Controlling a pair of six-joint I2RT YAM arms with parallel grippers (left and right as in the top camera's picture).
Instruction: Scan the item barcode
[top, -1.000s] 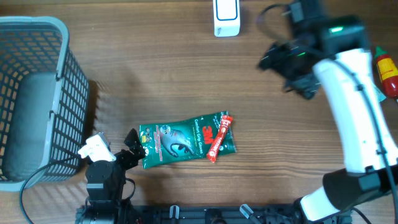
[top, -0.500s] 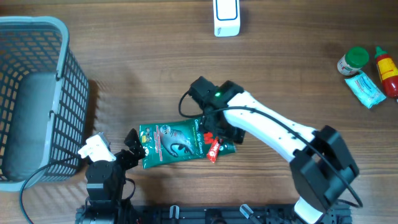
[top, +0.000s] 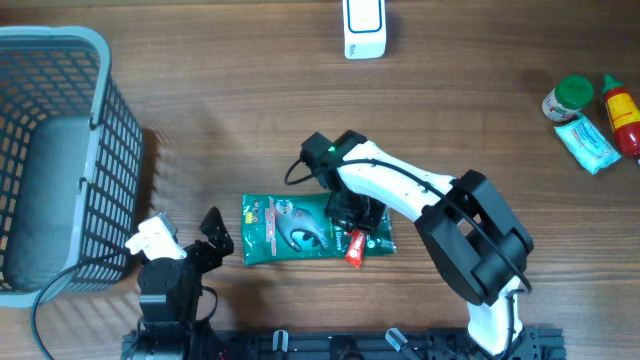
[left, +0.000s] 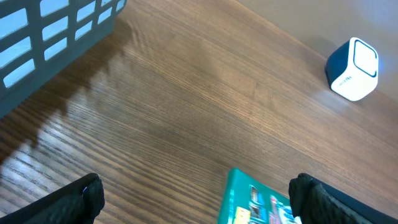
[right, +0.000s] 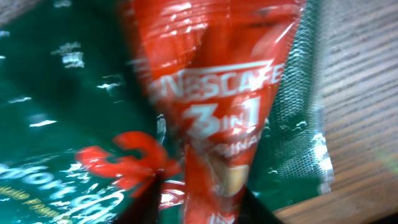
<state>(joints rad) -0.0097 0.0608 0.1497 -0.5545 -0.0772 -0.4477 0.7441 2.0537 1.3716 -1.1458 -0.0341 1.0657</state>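
- On top of the green packet (top: 300, 228), at its right end, lies a red Nescafé 3-in-1 sachet (right: 217, 124), slanted across the packet's edge.
- Directly over that end of the packet, the right gripper (top: 355, 215) is down on the sachet. The blurred right wrist view shows the sachet running between dark fingertips, but not whether they are clamped on it.
- Just left of the packet, the left gripper (left: 196, 202) is held raised with its jaws spread wide and nothing between them.
- Well left of the packet stands a grey mesh basket (top: 95, 45), with only its grey floor showing inside.
- Beyond the packet, at the far table edge, stands a white and blue box-shaped device (top: 364, 28).
- Far right of the packet, a green-lidded jar (top: 568, 98), a red bottle (top: 622, 110) and a teal tube (top: 590, 142) cluster together.
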